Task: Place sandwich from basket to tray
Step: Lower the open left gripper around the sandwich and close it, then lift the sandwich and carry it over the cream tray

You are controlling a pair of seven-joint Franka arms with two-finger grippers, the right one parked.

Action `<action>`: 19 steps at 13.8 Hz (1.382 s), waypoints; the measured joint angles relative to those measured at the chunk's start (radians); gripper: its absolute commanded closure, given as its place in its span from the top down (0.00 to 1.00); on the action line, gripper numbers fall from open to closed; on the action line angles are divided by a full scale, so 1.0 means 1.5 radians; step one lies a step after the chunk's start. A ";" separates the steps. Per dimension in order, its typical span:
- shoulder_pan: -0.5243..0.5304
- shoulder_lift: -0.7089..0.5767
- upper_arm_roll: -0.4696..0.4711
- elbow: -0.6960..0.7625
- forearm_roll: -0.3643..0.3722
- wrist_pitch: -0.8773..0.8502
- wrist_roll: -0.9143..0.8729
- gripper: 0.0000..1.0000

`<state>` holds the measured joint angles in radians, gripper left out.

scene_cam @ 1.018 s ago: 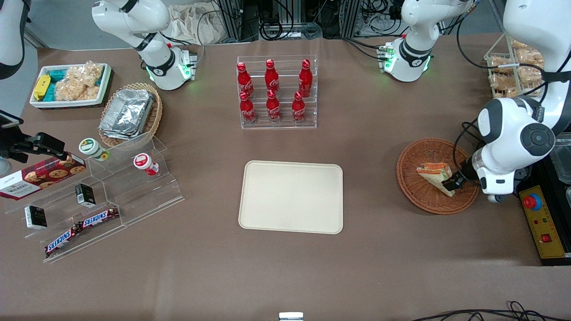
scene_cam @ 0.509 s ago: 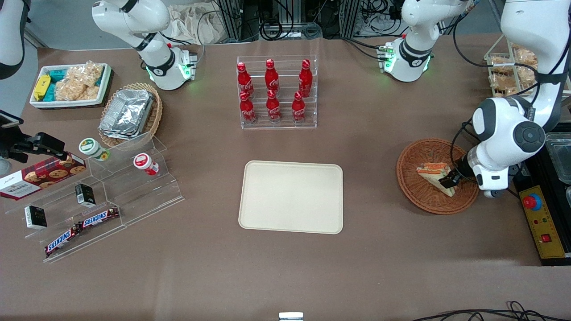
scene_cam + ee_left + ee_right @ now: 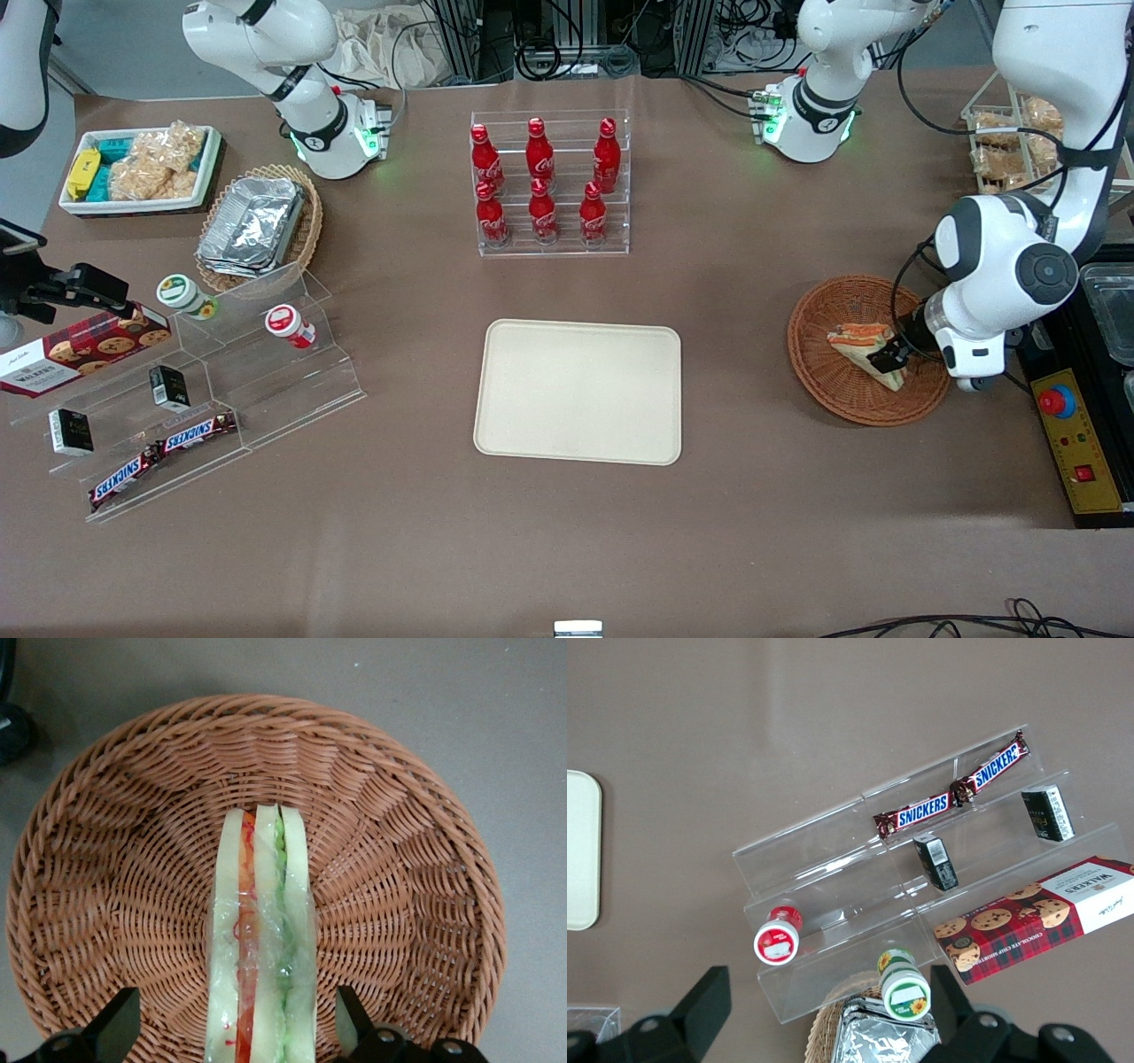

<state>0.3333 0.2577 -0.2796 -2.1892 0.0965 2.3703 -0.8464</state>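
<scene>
The sandwich (image 3: 858, 344), a clear-wrapped wedge with orange-red and green filling, lies in the round reddish-brown wicker basket (image 3: 833, 383) toward the working arm's end of the table. My left gripper (image 3: 887, 361) is above the basket at the sandwich's wide end. In the left wrist view the gripper (image 3: 235, 1003) is open, one finger on each side of the sandwich (image 3: 261, 930), with gaps between the fingers and the bread. The basket (image 3: 115, 859) fills that view. The cream tray (image 3: 578, 392) lies bare at the table's middle.
A clear rack of red cola bottles (image 3: 549, 182) stands farther from the front camera than the tray. A yellow control box with a red button (image 3: 1072, 434) sits beside the basket. Acrylic snack shelves (image 3: 186, 390) and a tan basket of foil containers (image 3: 257, 226) lie toward the parked arm's end.
My left arm has shifted slightly toward the tray and away from the front camera, bringing the gripper further over the sandwich's wide end. The sandwich has not moved.
</scene>
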 measured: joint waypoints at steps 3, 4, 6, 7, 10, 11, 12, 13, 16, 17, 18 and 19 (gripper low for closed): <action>0.000 0.008 0.000 -0.002 -0.005 0.001 0.000 0.97; 0.000 0.010 0.000 -0.002 -0.006 0.002 -0.001 0.93; 0.000 0.014 0.000 -0.002 -0.006 0.003 -0.004 0.83; 0.000 0.017 0.000 -0.002 -0.006 0.003 -0.012 0.69; -0.001 0.030 -0.005 -0.002 -0.007 0.005 -0.043 0.30; -0.002 0.031 -0.006 -0.001 -0.007 0.005 -0.048 0.09; -0.002 0.031 -0.008 0.001 -0.006 0.005 -0.049 0.00; -0.002 0.031 -0.008 0.007 -0.006 0.002 -0.049 0.00; -0.002 0.024 -0.018 0.060 -0.006 -0.082 -0.048 0.00; -0.002 0.022 -0.028 0.097 -0.006 -0.140 -0.048 0.00; -0.003 0.020 -0.040 0.140 -0.006 -0.200 -0.048 0.00; -0.003 0.018 -0.056 0.184 -0.006 -0.255 -0.048 0.00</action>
<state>0.3290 0.2842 -0.3630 -1.9134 0.0871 1.9877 -0.9191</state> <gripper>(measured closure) 0.767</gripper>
